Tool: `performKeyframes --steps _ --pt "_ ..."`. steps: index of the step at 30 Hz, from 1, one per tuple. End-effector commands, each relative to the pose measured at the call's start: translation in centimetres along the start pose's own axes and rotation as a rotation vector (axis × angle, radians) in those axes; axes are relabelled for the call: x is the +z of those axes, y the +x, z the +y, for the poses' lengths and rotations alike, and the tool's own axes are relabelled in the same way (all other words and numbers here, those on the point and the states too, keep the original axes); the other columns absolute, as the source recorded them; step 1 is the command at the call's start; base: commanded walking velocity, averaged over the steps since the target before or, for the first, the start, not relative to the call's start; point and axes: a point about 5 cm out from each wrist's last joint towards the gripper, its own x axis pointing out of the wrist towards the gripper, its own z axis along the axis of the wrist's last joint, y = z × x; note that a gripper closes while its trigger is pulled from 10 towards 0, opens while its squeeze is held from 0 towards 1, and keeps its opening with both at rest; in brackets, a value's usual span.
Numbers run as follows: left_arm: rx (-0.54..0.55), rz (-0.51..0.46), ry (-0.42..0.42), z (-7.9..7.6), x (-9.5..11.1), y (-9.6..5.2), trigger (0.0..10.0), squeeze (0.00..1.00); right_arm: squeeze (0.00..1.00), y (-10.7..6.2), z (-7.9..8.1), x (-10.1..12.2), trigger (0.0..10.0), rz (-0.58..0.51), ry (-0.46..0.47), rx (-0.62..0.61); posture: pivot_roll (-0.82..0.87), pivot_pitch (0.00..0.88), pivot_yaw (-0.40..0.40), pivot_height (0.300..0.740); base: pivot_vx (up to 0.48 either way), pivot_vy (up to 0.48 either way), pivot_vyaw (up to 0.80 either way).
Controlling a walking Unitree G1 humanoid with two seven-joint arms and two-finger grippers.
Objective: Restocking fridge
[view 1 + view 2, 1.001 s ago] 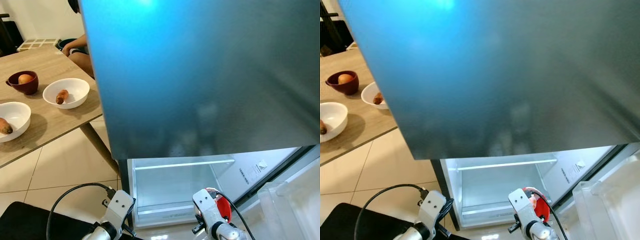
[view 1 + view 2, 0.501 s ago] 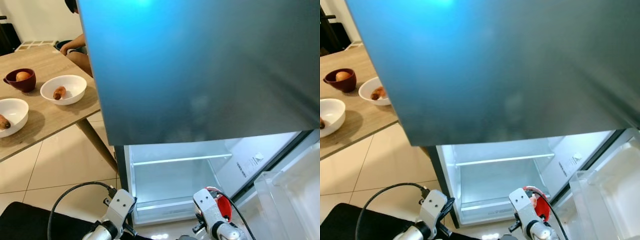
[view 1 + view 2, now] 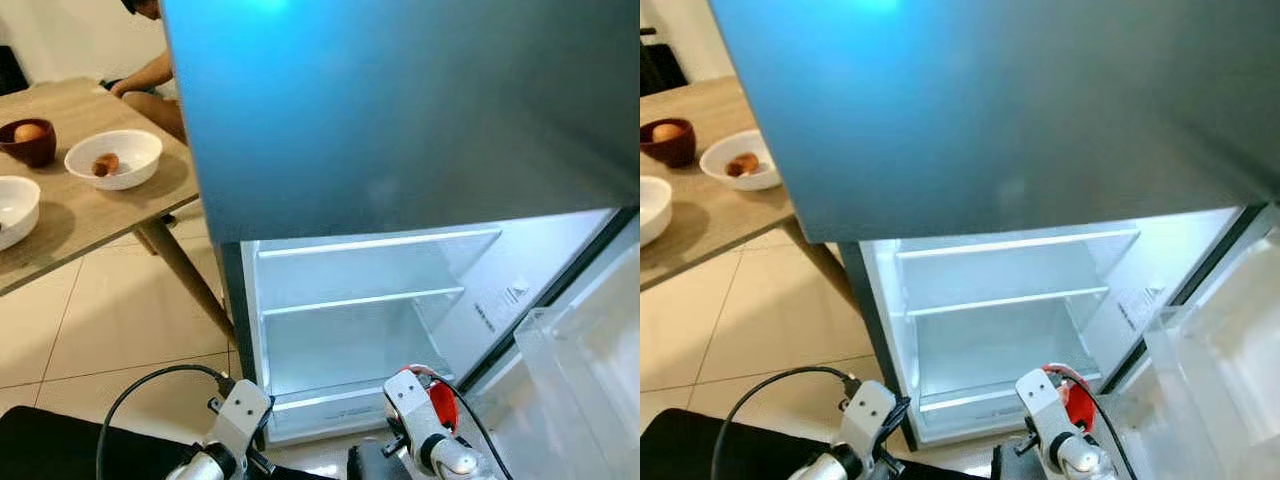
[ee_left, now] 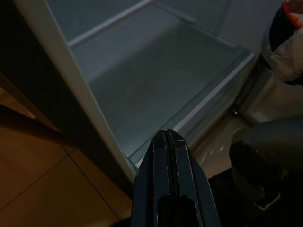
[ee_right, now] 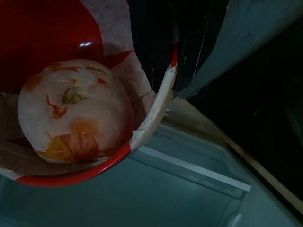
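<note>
The fridge's lower compartment (image 3: 360,330) stands open and lit, with two bare glass shelves (image 3: 362,301). Its upper door (image 3: 400,110) is closed and looms blue-grey over me. My right gripper (image 3: 436,420) hangs low in front of the compartment's bottom right corner, shut on a red bowl (image 3: 444,404). In the right wrist view the red bowl (image 5: 94,166) has a white pattern and carries one pale round fruit (image 5: 75,109). My left gripper (image 4: 169,137) is shut on nothing and points at the bottom shelf (image 4: 156,80) near the fridge's left wall.
The open fridge door with clear bins (image 3: 585,370) stands at the right. A wooden table (image 3: 90,210) at the left bears white bowls (image 3: 112,158) with food and a dark bowl (image 3: 28,140). A person (image 3: 150,75) sits behind it. Tiled floor (image 3: 110,320) lies between.
The whole view has shifted: more of the lit fridge interior shows, including a second shelf. Both grippers have moved lower, and the bowl stays in the right gripper.
</note>
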Motion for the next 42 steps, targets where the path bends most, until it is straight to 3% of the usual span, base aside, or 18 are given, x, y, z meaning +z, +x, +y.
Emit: performKeyframes --steps 1,29,33,42 --pt "-0.001 0.010 -0.009 -0.3 -0.1 0.0 10.0 0.00 0.00 0.3 -0.6 1.5 10.0 -0.067 -0.003 -0.020 -0.12 0.086 -0.050 0.635 0.000 0.000 0.00" --pt "0.004 -0.022 -0.013 -0.3 0.8 0.6 10.0 0.00 0.00 0.8 -2.2 7.5 10.0 -0.312 -0.089 -0.031 -0.13 0.120 -0.059 0.611 0.000 0.000 0.00" --pt "-0.009 -0.027 -0.008 -0.4 0.9 0.7 10.0 0.00 0.00 0.7 -3.1 9.4 10.0 -0.387 -0.090 -0.048 -0.13 0.123 -0.058 0.611 0.000 0.000 0.00" --pt "-0.074 -0.055 0.017 -1.1 1.8 1.4 10.0 0.00 0.00 0.2 -3.5 10.4 10.0 -0.460 -0.155 -0.021 -0.13 0.129 -0.058 0.593 0.000 0.000 0.00"
